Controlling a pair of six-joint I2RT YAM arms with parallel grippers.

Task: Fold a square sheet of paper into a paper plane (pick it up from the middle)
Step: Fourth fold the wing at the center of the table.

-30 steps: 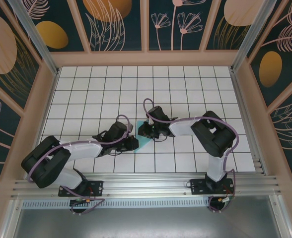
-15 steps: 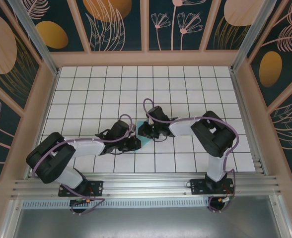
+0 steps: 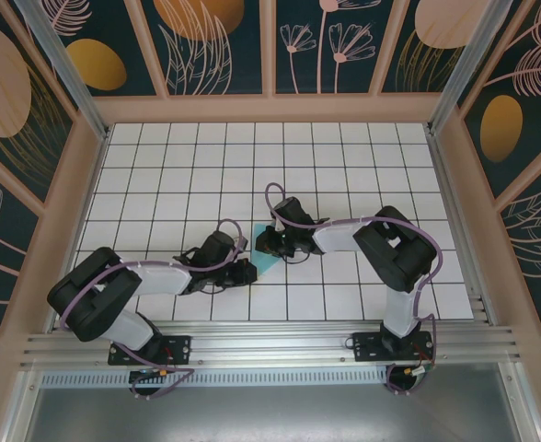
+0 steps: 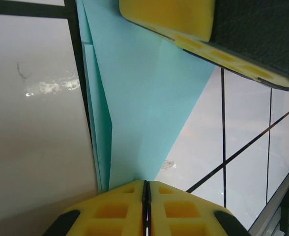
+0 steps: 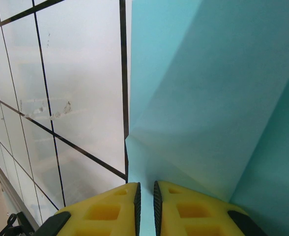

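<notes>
Creasing under way: the thin, creased light-turquoise paper sheet [image 3: 267, 264] lies on the white tiled surface [image 3: 344, 166] between my two arms. My left pincer [image 4: 145, 188] is slightly open at its near left end, and my right pincer [image 5: 145, 189], also slightly open, bears on its far part. Next, I judge, comes a firm stroke along the fold without dragging the sheet.

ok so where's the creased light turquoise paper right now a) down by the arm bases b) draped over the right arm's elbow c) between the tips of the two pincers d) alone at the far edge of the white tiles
C: the top view shows the creased light turquoise paper right between the left pincer and the right pincer, and each wrist view shows it reaching that pincer's yellow fingertips.
</notes>
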